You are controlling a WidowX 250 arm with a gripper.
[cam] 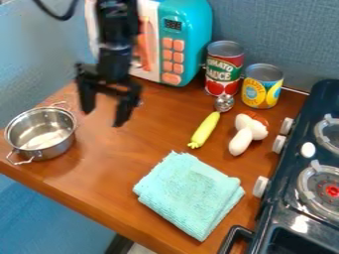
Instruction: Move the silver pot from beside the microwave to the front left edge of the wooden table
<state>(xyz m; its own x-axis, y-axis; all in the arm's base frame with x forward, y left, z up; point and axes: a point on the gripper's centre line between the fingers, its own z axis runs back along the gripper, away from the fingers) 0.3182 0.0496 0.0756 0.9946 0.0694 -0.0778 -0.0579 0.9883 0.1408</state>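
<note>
Open tool point(105, 110) above wooden counter point(122, 163), metal pot point(56, 145) at lower left.

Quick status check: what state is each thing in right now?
Gripper: open, holding nothing
Metal pot: upright, lidless, empty
Cloth: folded, lying flat
Red can: upright
Yellow-labelled can: upright
Yellow-handled utensil: lying down
Toy microwave: upright; door partly hidden, can't tell
</note>
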